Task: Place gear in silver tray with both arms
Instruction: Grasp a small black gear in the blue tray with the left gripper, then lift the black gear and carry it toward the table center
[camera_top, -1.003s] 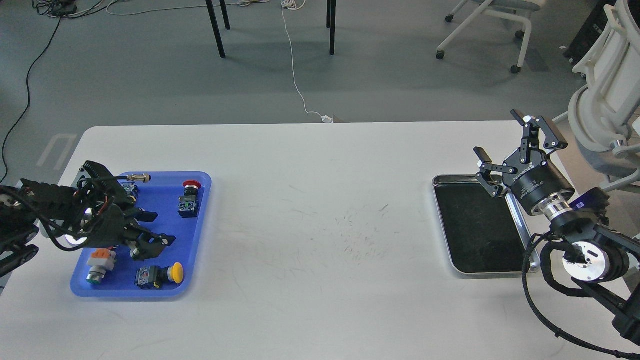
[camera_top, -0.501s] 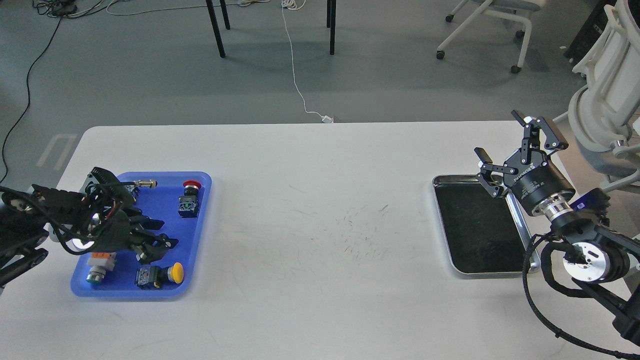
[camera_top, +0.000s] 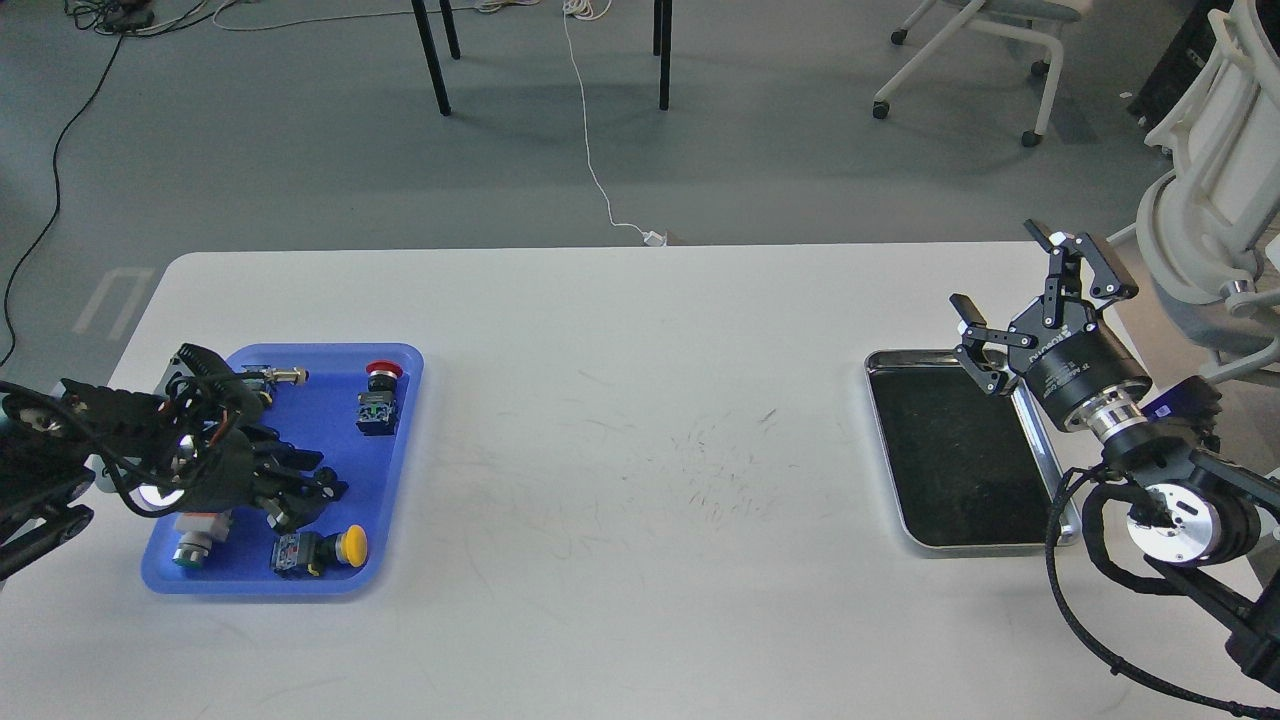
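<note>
The silver tray (camera_top: 950, 450) lies empty at the right of the white table. My right gripper (camera_top: 1005, 278) hangs open and empty over the tray's far right rim. My left gripper (camera_top: 308, 488) is low inside a blue plastic tray (camera_top: 320, 410) at the left, above its middle. Its fingers are about half closed. I cannot make out a gear, and my gripper and wrist cables hide whatever lies between and under the fingers.
The blue tray holds a red push button (camera_top: 380, 380), a yellow push button (camera_top: 345, 545), a green-capped switch (camera_top: 192, 545) and a brass connector (camera_top: 285, 376). White office chairs (camera_top: 1200, 200) stand past the table's right end.
My left gripper's fingers have closed from partly open to about half closed and it has sunk slightly into the blue tray. The right arm has not moved.
</note>
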